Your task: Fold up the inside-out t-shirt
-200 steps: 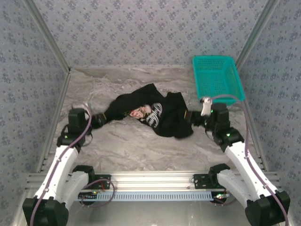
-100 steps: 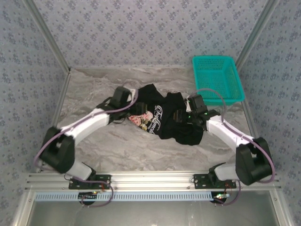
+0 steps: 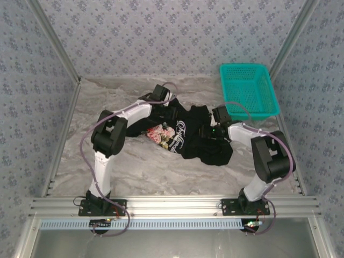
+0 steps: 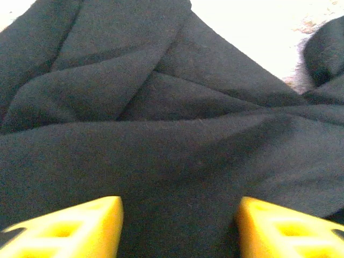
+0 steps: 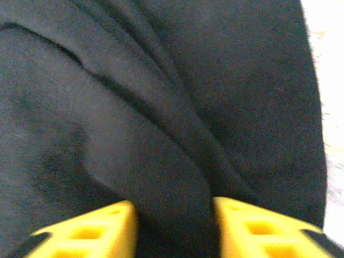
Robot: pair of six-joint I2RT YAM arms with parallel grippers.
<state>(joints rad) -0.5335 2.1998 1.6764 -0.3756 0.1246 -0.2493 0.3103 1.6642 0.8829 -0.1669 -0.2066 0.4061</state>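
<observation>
The inside-out t-shirt (image 3: 189, 142) lies crumpled in the middle of the table, black, with its floral print and white lettering (image 3: 169, 133) facing up. My left gripper (image 3: 167, 107) is down on the shirt's far left part. In the left wrist view its yellow fingers (image 4: 80, 228) stand well apart, open, with flat black cloth (image 4: 177, 161) between them; the gripper (image 4: 180, 228) holds nothing. My right gripper (image 3: 207, 130) is on the shirt's right part. There the gripper (image 5: 174, 228) has its jaws still apart, closing over the black cloth (image 5: 161, 161).
A teal mesh basket (image 3: 243, 65) stands at the back right, just beyond the right arm. Patterned walls and metal rails close in the marble table (image 3: 145, 166) on the left, right and far sides. Bare table lies between the shirt and the near rail.
Both arms have come down to the shirt, the left also swinging further in to its far left part, the right mostly just lowering at its right part. Both sets of jaws widened, then narrowed.
</observation>
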